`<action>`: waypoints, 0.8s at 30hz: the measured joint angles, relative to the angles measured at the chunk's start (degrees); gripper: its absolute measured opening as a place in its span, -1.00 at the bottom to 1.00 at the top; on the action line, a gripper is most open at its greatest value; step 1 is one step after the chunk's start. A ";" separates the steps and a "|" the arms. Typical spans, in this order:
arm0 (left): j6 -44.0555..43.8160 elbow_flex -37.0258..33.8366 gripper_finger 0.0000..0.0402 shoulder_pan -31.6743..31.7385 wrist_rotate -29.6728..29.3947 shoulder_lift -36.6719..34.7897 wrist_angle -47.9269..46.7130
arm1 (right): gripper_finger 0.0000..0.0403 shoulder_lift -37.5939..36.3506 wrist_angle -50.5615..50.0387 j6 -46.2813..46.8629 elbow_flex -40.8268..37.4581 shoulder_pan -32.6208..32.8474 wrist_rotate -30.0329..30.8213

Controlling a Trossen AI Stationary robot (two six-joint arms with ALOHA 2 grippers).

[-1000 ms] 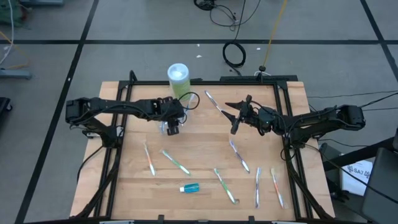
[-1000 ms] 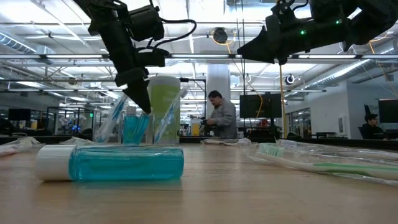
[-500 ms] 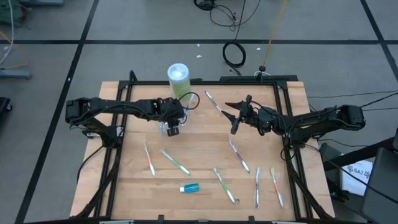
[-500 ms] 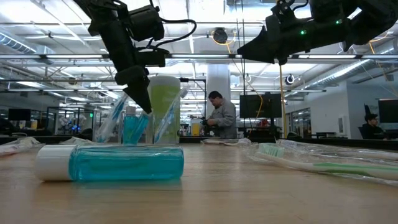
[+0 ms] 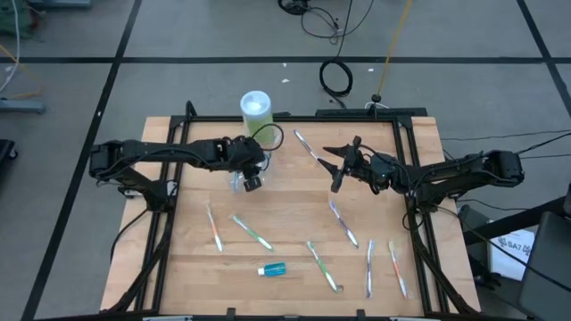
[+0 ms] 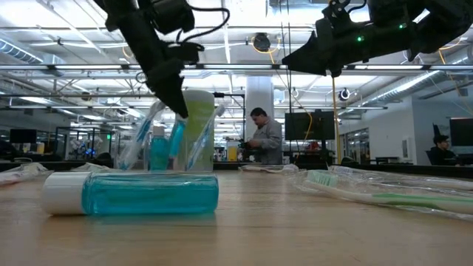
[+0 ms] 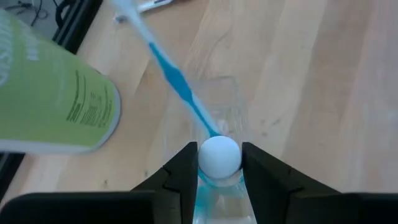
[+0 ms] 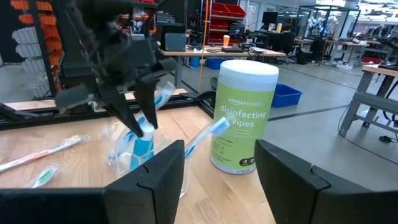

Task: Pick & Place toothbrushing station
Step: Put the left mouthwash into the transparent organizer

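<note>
Left end effector [image 7: 219,163] on mouthwash bottle [image 7: 219,157], over clear cup [image 6: 151,144]

Open-plan lab — workbenches [image 8: 205,55], monitors [image 6: 310,124]

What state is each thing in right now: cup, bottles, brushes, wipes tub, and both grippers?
Clear cup: upright, holding a blue toothbrush.
Left gripper: shut on a mouthwash bottle, over the cup.
Second mouthwash bottle: lying flat.
Loose toothbrushes: flat, scattered on the table.
Wipes tub: upright, lidded.
Right gripper: open, empty, held above the table.
</note>
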 joint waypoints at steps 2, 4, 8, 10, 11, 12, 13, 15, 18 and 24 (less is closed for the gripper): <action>-1.16 0.21 -0.42 -0.43 -0.59 -1.02 -0.16 | -0.07 -0.01 -0.07 0.02 0.00 -0.01 0.02; -3.23 0.10 -0.42 -0.76 -2.24 -1.90 -0.55 | -0.07 0.00 -0.22 -0.02 0.00 -0.02 0.02; -12.01 0.05 -0.42 -1.20 -7.41 -2.07 -1.07 | -0.07 -0.01 -0.30 -0.12 0.01 -0.01 0.02; -14.21 0.03 -0.42 -1.64 -9.62 -1.75 -0.80 | -0.07 0.00 -0.32 -0.27 0.00 -0.02 0.02; -14.15 0.04 -0.42 -1.99 -10.92 -1.32 -0.28 | -0.07 0.00 -0.33 -0.35 0.00 -0.02 0.02; -13.87 0.05 -0.42 -2.34 -12.46 -0.95 -0.21 | -0.07 -0.02 -0.31 -0.35 0.00 -0.02 0.02; -13.86 0.03 -0.42 -2.55 -14.26 -0.54 -0.46 | -0.07 0.00 -0.31 -0.35 0.00 0.00 0.02; -14.86 0.01 -0.42 -3.01 -17.43 0.20 -0.22 | -0.07 0.00 -0.33 -0.35 0.00 0.00 0.02; -17.15 0.01 -0.42 -3.28 -19.43 1.37 -0.03 | -0.07 0.00 -0.30 -0.34 0.00 0.00 -0.02; -22.29 0.01 -0.42 -4.20 -21.26 2.61 1.43 | -0.07 -0.01 -0.36 0.04 0.00 0.00 -0.04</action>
